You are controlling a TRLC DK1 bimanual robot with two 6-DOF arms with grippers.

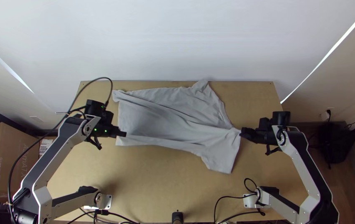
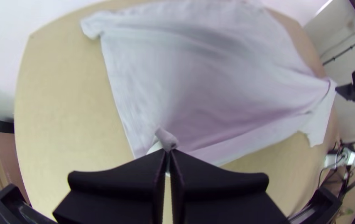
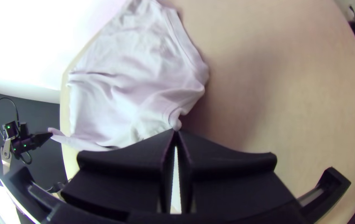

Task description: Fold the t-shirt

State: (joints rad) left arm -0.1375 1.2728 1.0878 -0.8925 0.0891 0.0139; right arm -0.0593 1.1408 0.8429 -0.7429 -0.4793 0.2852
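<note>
Light grey t-shirt [image 1: 156, 118] on the wooden surface [image 1: 152, 178], laid out wide but uneven, lying across the middle and reaching the far edge. Long creases run slantwise over the cloth, from the far left corner toward the right side. Far left corner slightly bunched; one flap points to the far edge, another angles toward the near side at right. Left end effector [image 1: 124, 134]: closed on the shirt near its near left corner, a small tuft of cloth poking up at the fingertips. Right end effector [image 1: 242, 132]: closed too, pinching a gathered bit of the right-hand edge, between the two flaps; folds fan out from that grip. Arms on opposite sides of the cloth, end effectors well apart. Cardboard box [image 1: 15, 157] beyond the surface's left side.
</note>
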